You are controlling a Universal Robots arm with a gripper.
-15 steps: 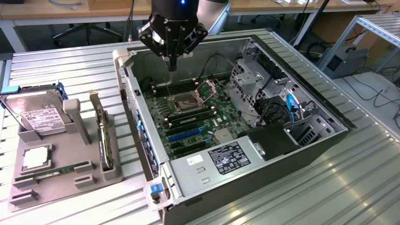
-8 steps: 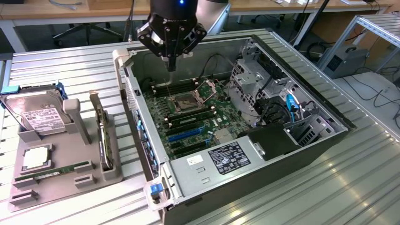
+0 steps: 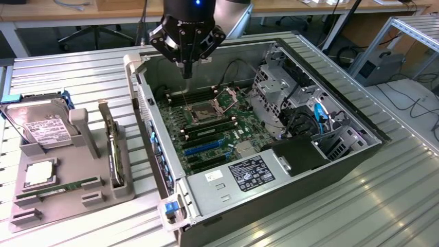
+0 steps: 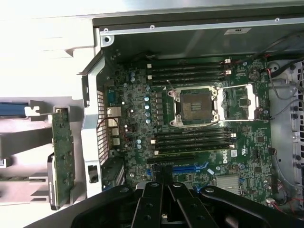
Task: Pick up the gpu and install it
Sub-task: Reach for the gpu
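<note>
Ribbed metal is running across the table [image 3: 61, 72], with desks and chairs sitting behind it. On the exterior view's left, the gpu [image 3: 114, 152] is standing upright on its long edge in a slot of a grey holder [image 3: 81, 128], probably so that its upper edge is offering itself to a grasp from above. It is showing as a thin flat card, dark in the exterior view and greenish with small parts on its face in the wrist view, with a pale metal bracket strip at one end.

A silver hard drive [image 3: 42, 126], a processor chip [image 3: 40, 172] and a narrow green memory stick [image 3: 58, 188] are sharing the holder. Just beside it, the open computer case [image 3: 309, 190] is lying on its side, so the motherboard [image 3: 213, 128] is facing up and its blue slot [image 3: 205, 148] is looking free.

The tool [image 3: 186, 74] is hanging over the motherboard with its fingers pressed together, gripping nothing, well apart from the gpu.
</note>
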